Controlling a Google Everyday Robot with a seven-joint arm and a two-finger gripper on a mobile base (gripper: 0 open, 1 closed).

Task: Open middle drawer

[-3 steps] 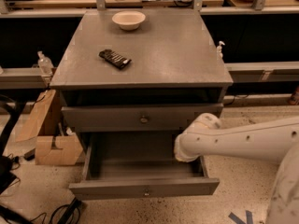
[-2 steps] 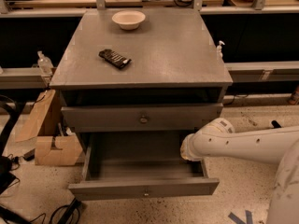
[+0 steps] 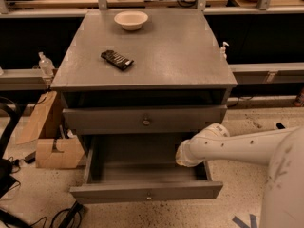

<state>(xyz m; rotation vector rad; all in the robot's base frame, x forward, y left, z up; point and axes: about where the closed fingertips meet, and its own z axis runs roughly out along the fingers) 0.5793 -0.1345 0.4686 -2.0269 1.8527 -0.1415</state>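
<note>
Little has moved since a second ago: the round joint of your white arm (image 3: 216, 131) has slid a bit toward 3 o'clock, and both drawers lie just as they did.

Your pincer (image 3: 181, 156) is at the end of that arm. It hangs over the open middle drawer (image 3: 114, 193), near the drawer's side at 3 o'clock. The arm comes in from 3 o'clock and its end points toward 9 o'clock. You cannot tell if the pincer is apart or together. It is well apart from the round knob (image 3: 149, 195).

The middle drawer is pulled far out toward 6 o'clock, toward you. Its grey front is the lowest part of the bench (image 3: 175, 56) that you can see, and the round knob sits in the middle of that front. You can see the drawer's grey floor.

At 12 o'clock from it is the upper drawer (image 3: 104, 120), with a small knob (image 3: 146, 121) in the middle of its front. A dark gap lies between this front and the bench top.

On the flat grey bench top, a dark packet (image 3: 117, 60) lies toward 9 o'clock. A pale bowl (image 3: 130, 19) sits near the far edge at 12 o'clock, well apart from the packet.

On the floor at 9 o'clock of the bench stands a brown cardboard box (image 3: 51, 152). A clear bottle (image 3: 45, 64) stands beyond it toward 12 o'clock.
</note>
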